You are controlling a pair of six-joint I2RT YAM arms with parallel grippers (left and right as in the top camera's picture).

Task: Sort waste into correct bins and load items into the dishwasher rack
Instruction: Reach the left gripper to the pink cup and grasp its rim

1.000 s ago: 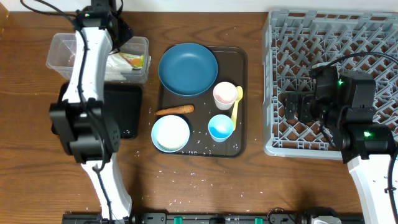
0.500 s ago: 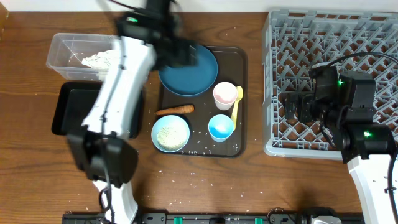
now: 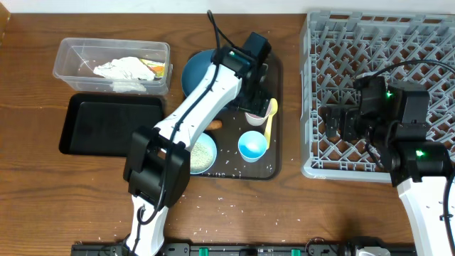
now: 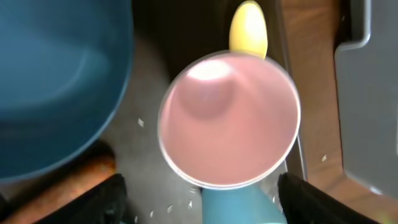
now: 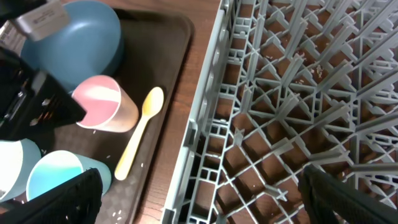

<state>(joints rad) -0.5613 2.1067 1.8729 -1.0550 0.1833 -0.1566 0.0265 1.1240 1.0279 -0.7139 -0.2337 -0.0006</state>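
My left gripper (image 3: 257,107) is open just above the small pink cup (image 4: 230,118), a finger on each side of it. The cup stands on the brown serving tray (image 3: 277,71), between the dark-blue plate (image 3: 202,71) and the yellow spoon (image 3: 271,119). The light-blue cup (image 3: 252,145) is just in front. My arm hides most of the carrot (image 4: 62,186) and part of the pale bowl (image 3: 205,155). The napkin (image 3: 121,69) and yellow-green scrap (image 3: 158,70) lie in the clear tub (image 3: 71,50). My right gripper (image 5: 205,199) is open and empty over the grey rack (image 3: 384,43).
The black bin tray (image 3: 106,128) lies in front of the clear tub. Loose rice grains (image 3: 226,206) are scattered on the table and on the serving tray. The rack's left wall (image 5: 205,118) stands close to the serving tray's right edge.
My left arm has swung right from the clear tub, across the plate, to above the pink cup. The napkin now lies uncovered in the tub. My right arm has not moved.
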